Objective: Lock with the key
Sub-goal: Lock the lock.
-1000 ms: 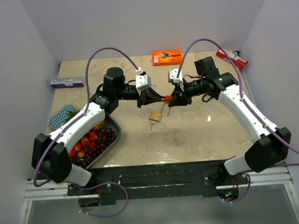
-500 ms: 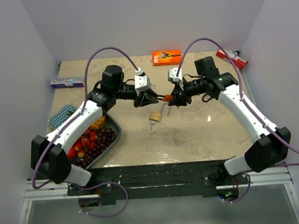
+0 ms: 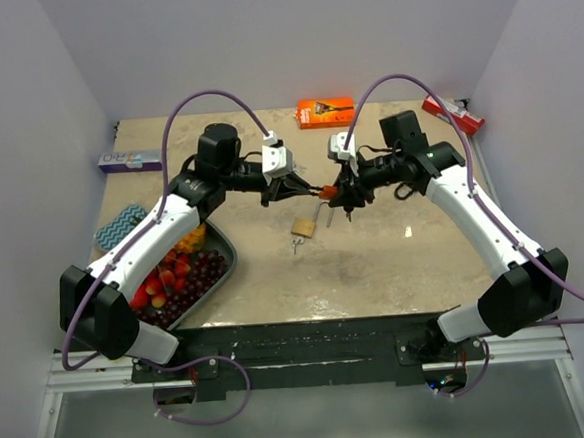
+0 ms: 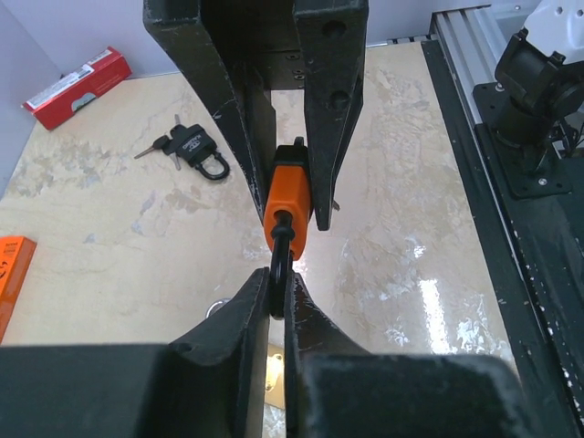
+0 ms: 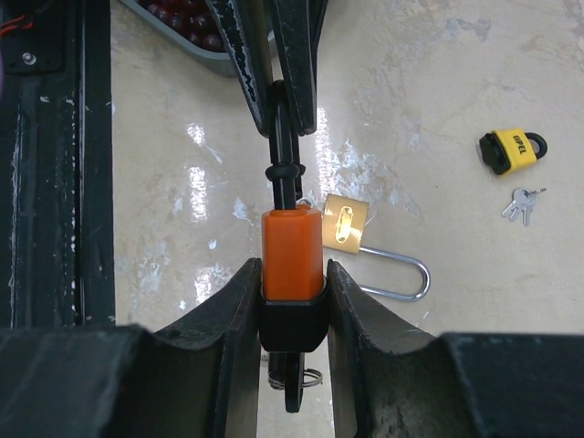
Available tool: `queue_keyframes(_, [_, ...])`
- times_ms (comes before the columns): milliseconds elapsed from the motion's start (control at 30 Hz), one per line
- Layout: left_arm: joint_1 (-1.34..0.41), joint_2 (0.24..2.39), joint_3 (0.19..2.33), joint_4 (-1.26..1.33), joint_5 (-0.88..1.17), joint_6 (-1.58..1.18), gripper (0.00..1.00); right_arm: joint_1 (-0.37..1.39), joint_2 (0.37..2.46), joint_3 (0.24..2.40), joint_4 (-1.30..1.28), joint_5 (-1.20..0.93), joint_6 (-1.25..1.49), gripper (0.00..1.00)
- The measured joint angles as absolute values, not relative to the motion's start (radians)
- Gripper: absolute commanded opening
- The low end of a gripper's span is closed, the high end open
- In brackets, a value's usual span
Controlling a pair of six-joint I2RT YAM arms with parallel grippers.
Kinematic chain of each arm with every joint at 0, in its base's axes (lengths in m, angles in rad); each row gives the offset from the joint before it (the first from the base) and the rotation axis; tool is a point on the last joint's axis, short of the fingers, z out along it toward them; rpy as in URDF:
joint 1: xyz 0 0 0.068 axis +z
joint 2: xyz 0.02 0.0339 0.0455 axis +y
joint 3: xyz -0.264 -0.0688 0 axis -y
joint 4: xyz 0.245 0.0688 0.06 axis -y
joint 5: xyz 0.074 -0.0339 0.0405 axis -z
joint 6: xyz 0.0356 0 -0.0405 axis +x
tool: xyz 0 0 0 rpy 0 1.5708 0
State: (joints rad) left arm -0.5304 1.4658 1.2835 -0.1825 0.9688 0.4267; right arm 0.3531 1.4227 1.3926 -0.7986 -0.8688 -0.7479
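Observation:
An orange padlock (image 3: 327, 190) hangs in the air between my two grippers at mid-table. In the right wrist view my right gripper (image 5: 292, 274) is shut on the padlock's orange and black body (image 5: 292, 251). A black key (image 5: 292, 388) with a wire ring sticks out of the body's near end. The black shackle (image 5: 281, 137) points away from the right gripper toward the left one. In the left wrist view my left gripper (image 4: 276, 290) is shut on that shackle (image 4: 278, 265), with the orange body (image 4: 288, 196) just beyond its tips.
A brass padlock (image 3: 304, 226) with a long open shackle lies on the table below the grippers. A yellow padlock (image 5: 511, 151) with keys and a black padlock (image 4: 196, 146) lie farther off. A fruit tray (image 3: 181, 277) stands at the left. Boxes (image 3: 326, 110) line the back edge.
My left gripper opened a little, shifted slightly left and up, and is shut again on the shackle. The right gripper has kept its hold on the padlock.

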Motion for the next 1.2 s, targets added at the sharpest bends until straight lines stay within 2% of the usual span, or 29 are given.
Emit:
queue_keyframes(67, [-0.53,1.467,1.284,-0.181,0.972,0.425,0.03,0.353,1.423,1.393,-0.796,-0.869,-0.743,0.0])
queue_keyframes(100, [-0.53,1.467,1.284,-0.181,0.973,0.422,0.05,0.353,1.423,1.393,-0.793,-0.869,-0.739,0.0])
queue_keyframes(133, [-0.53,1.469,1.284,-0.179,0.974,0.421,0.09,0.353,1.423,1.393,-0.791,-0.868,-0.732,0.0])
queue_keyframes(167, [-0.53,1.472,1.284,-0.176,0.975,0.418,0.21,0.353,1.423,1.393,-0.789,-0.866,-0.725,0.0])
queue_keyframes(267, [-0.529,1.481,1.285,-0.165,0.974,0.405,0.25,0.353,1.423,1.393,-0.781,-0.858,-0.708,0.0])
queue_keyframes(333, [-0.53,1.486,1.285,-0.166,0.973,0.404,0.24,0.353,1.423,1.393,-0.772,-0.856,-0.704,0.0])
queue_keyframes(433, [-0.53,1.49,1.285,-0.169,0.973,0.405,0.16,0.353,1.423,1.393,-0.767,-0.856,-0.701,0.0])
queue_keyframes(467, [-0.53,1.49,1.285,-0.169,0.973,0.404,0.08,0.353,1.423,1.393,-0.768,-0.856,-0.701,0.0])
queue_keyframes(533, [-0.529,1.491,1.285,-0.167,0.971,0.404,0.01,0.353,1.423,1.393,-0.768,-0.857,-0.701,0.0])
queue_keyframes(867, [-0.53,1.501,1.284,-0.136,0.973,0.374,0.0,0.353,1.428,1.393,-0.759,-0.859,-0.691,0.0])
queue_keyframes(1200, [-0.529,1.552,1.257,0.012,0.952,0.206,0.0,0.356,1.431,1.333,-0.649,-0.803,-0.605,0.0])
